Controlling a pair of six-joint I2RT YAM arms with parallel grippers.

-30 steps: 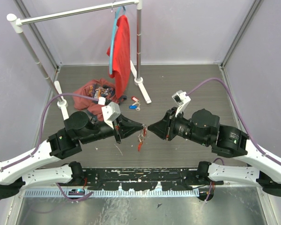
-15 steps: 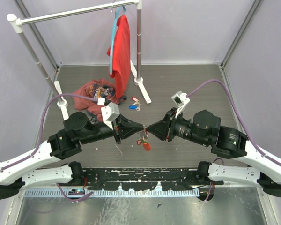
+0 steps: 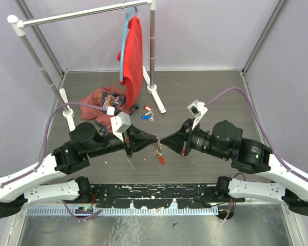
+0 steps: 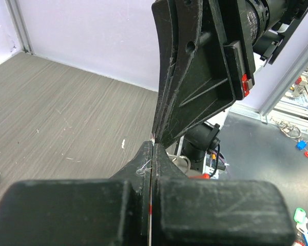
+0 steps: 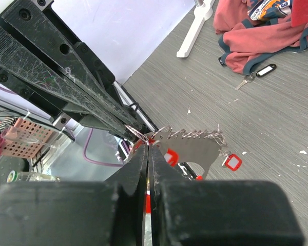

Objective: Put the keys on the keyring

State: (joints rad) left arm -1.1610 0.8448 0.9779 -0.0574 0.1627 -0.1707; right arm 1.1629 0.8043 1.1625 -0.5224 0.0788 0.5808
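At the far left, a white clothes rack [image 3: 40,65] stands on the tabletop [image 3: 215,87], and a heap of red clothing [image 3: 98,97] lies near its foot. A red shirt [image 3: 133,54] hangs from the rail further along. Loose keys with coloured tags [image 3: 147,114] lie on the tabletop just beyond the heap.

My left end effector [image 3: 155,139] reaches in towards the centre. On its wrist view the fingers are pressed tight together with no gap, and on the right wrist view a small ring of the keyring [image 3: 158,152] sits right at its tip. The keyring hangs in the air just below the point where the two arms meet. Its thin silver chain is strung out sideways and a red tag [image 5: 232,162] dangles at its lower end, clear of the tabletop.

My right end effector [image 3: 164,140] comes in from the other side, its tip all but touching the left one. Its fingers look pressed together right against the chain, with a sliver of red between them. I cannot tell whether they have actually caught anything.
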